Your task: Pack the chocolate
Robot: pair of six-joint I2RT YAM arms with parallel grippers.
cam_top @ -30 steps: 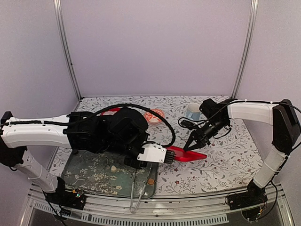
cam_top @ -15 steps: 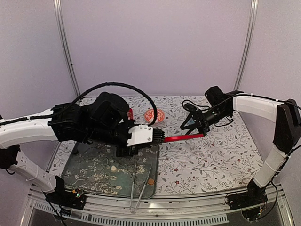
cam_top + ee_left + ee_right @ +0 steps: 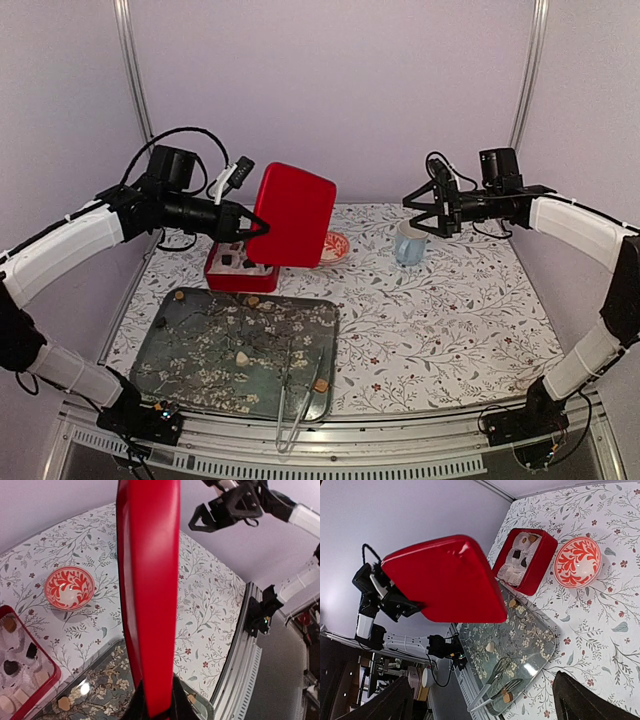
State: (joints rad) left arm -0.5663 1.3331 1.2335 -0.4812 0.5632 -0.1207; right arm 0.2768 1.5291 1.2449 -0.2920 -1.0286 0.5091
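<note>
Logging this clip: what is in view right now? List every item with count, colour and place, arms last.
boxed chocolate: several, dark, caramel and cream, in the red box; exact count hidden
loose chocolate: a few, caramel and cream, scattered on the tray
red box: one, red, behind the tray, uncovered
lid: one, red, held up above the box
tray: one, dark floral, near left of the table
tongs: one pair, metal, at the tray's near edge
bowl: one, red-and-white, right of the box
cup: one, light blue, far right
table: one, floral cloth
left pincer: shut on the lid's edge
right pincer: open, raised beside the cup
</note>
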